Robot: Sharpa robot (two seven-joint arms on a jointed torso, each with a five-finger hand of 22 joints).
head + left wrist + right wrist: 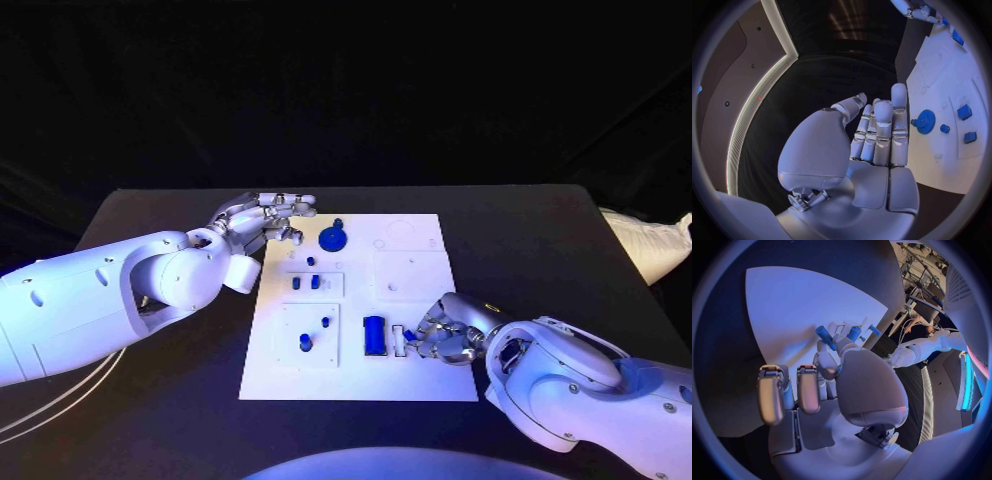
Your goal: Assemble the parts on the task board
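Your right hand (450, 338), lower right of the head view, pinches a small blue part (410, 335) just beside the long blue block (375, 335) on the board (411, 375). Your left hand (268, 217), upper left, holds nothing; its wrist view shows the fingers (881, 131) straight and together beside the blue gear (926, 121).

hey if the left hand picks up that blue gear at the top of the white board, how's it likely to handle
The blue gear looks like rigid moulded plastic, so probably stiff and light. Its toothed rim should give fingers some bite, though the thin disc leaves little edge to pinch. On edge it may roll. The left hand is beside it.
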